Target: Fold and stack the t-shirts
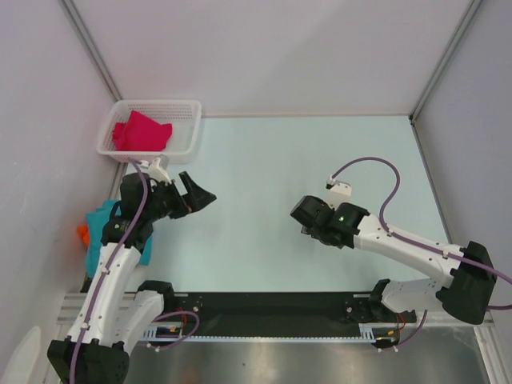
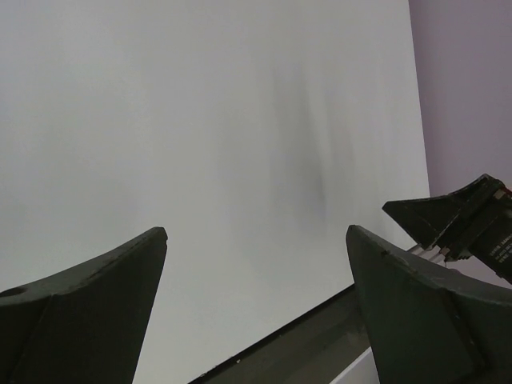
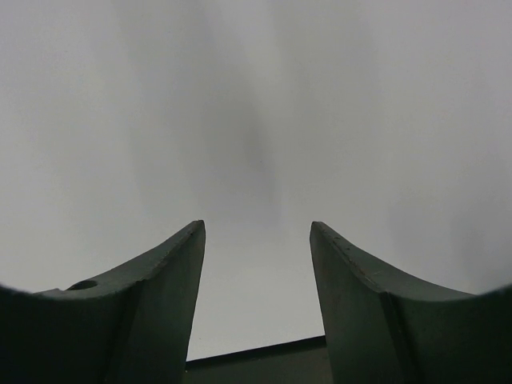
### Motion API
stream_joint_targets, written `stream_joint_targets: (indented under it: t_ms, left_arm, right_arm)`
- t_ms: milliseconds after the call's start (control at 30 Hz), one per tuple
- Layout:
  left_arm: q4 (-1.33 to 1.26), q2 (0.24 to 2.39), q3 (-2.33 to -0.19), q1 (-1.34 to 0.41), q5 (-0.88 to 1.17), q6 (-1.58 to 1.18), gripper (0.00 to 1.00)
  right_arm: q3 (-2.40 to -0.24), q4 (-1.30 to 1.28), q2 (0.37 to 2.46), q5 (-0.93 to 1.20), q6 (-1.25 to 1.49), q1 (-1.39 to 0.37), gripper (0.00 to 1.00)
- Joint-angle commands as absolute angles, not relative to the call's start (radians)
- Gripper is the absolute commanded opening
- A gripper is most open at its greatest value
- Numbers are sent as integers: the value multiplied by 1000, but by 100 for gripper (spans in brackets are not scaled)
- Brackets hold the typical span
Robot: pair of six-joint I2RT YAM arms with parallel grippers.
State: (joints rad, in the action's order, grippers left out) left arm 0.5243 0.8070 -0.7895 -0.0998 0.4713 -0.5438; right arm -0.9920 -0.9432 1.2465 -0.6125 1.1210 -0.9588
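Both my pincers released over the table, shirts all off to my L.

My L pincer [image 1: 200,189] hangs w/ jaws spread wide and empty above the pale table [image 1: 320,160], just in front of the white mesh basket [image 1: 157,102]. Its wrist cam shows only bare tabletop btwn the two dark fingers [image 2: 104,304]. My R pincer [image 1: 298,222] is also unclenched, jaws a bit narrower, gripping nothing, over the table's mid-right, well apart from the L one. The crimson-pink t-shirt [image 1: 142,132] lies bunched inside the basket at the far L corner. The teal t-shirt [image 1: 99,227] sits by the table's L edge on the near side, partly hidden under my L arm [image 1: 120,264]. The orange t-shirt [image 1: 82,234] pokes out just beside it on its outer side, touching. Can't tell if either is folded.
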Motion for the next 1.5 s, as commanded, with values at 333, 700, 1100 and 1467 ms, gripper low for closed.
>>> stream_joint_targets:
  t_ms: [333, 700, 1100, 1467]
  left_arm:
    - [678, 1168, -1211, -71, -121, -247, 99]
    - [868, 1716, -1572, -268, -741, -86, 100]
    - [873, 1943, -1795, -250, -514, -161, 100]
    - [787, 1944, -1661, -166, -373, -235, 99]
  right_arm:
    - [-996, -778, 1186, -511, 1003, -972, 62]
    - [-976, -735, 1126, -440, 1000, -1054, 64]
    - [-954, -867, 977, -494, 1052, -1074, 64]
    - [-891, -828, 960, -460, 1080, -1077, 63]
